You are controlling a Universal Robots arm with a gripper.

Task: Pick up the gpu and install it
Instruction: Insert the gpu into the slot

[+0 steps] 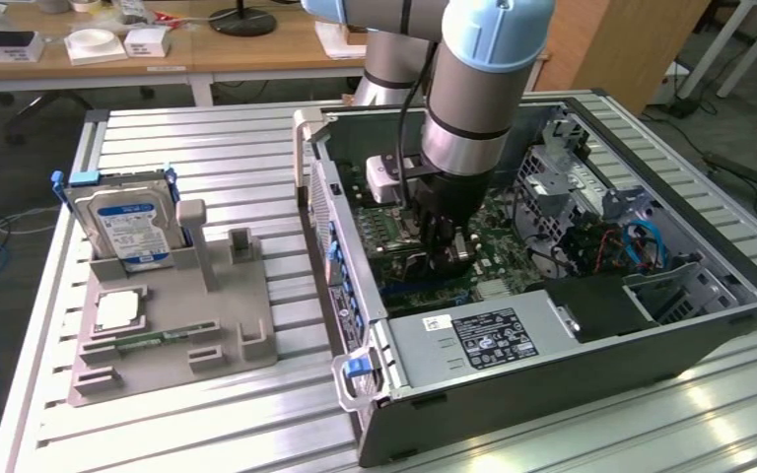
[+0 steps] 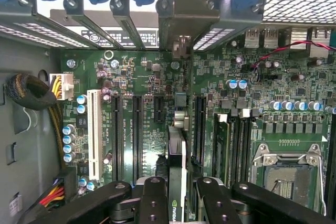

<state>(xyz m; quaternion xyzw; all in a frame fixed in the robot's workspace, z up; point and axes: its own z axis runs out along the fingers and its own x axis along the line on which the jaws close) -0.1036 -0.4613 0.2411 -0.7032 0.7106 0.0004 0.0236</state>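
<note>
pincer point(image 2: 177, 198): clamped on the gpu point(image 2: 177, 161), edge-on between its fingers
progress: pickup done, card hangs just above the motherboard point(image 2: 142, 77) slots inside the case point(image 1: 694, 325), not seated yet

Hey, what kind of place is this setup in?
Probably a robotics lab or workshop. A robot arm reaches into an open computer case on a ribbed aluminium bench, a grey fixture holds a hard drive, and a cluttered wooden desk stands behind.
</note>
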